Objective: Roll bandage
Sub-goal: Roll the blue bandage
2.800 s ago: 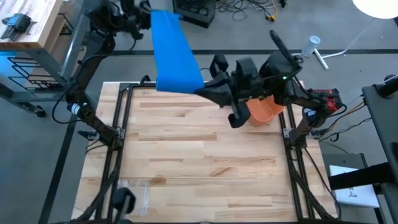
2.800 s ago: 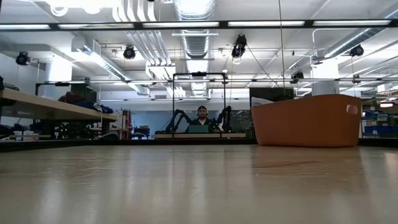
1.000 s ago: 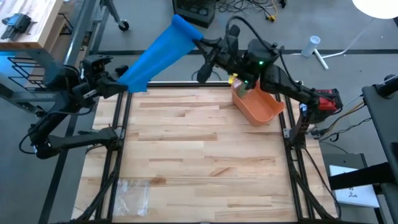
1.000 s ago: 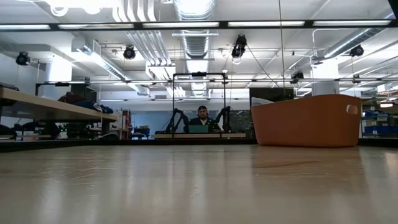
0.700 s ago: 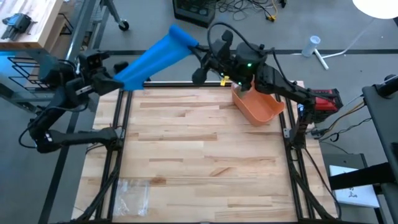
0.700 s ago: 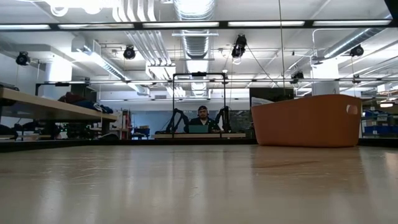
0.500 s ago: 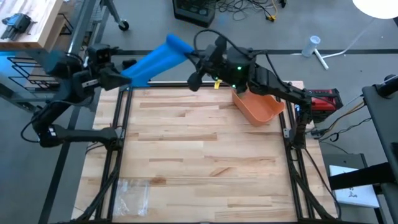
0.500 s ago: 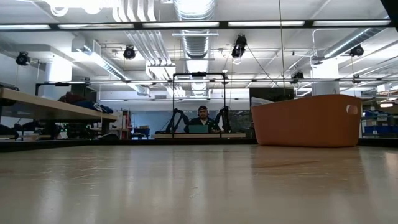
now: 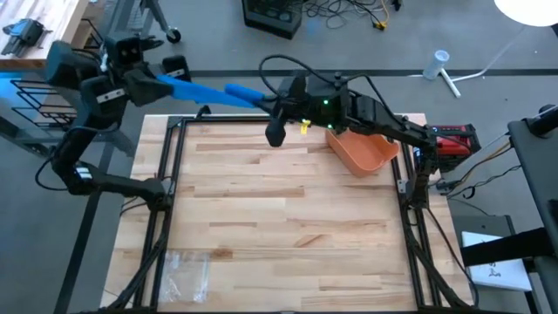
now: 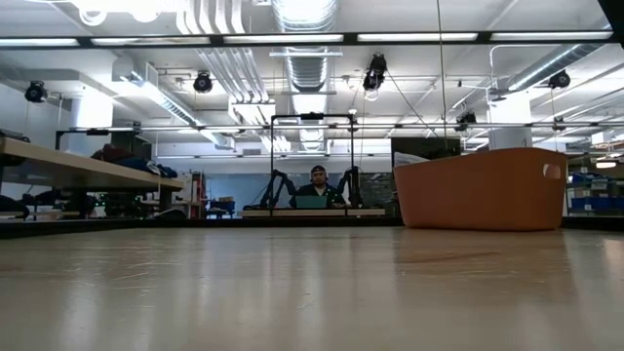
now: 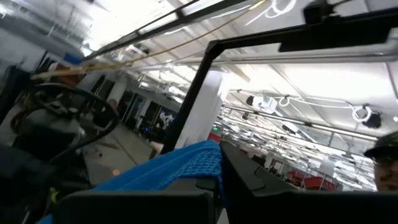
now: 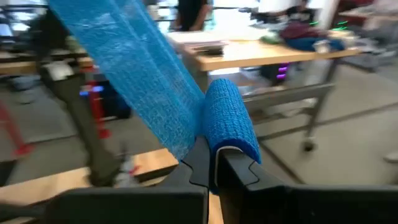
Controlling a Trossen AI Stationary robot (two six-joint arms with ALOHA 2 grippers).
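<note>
No brand, label or writing can be read on anything in view. The one container is an orange bin (image 9: 363, 152) standing at the far right corner of the wooden table (image 9: 279, 227); what it holds cannot be made out from above, and from table height only its solid orange side shows. The blue bandage (image 9: 207, 89) hangs in the air above the table's far edge, stretched as a narrow band between the two arms. The left gripper (image 9: 155, 80), raised beyond the far left corner, has its jaws closed on one end of the band, and its wrist view shows blue mesh cloth pinched between the dark fingers (image 11: 242, 180). The right gripper (image 9: 266, 102), near the middle of the far edge and just beside the bin, is clamped on the other end, where the cloth is wound into a small blue roll sitting on top of its fingers (image 12: 239, 168), with the loose band running off from it. Nearly all of the tabletop lies open in front of both arms; only a clear plastic wrapper (image 9: 187, 272) rests near the front left corner. A black frame rail runs down each side of the table, and a person sits far back in the room behind it
</note>
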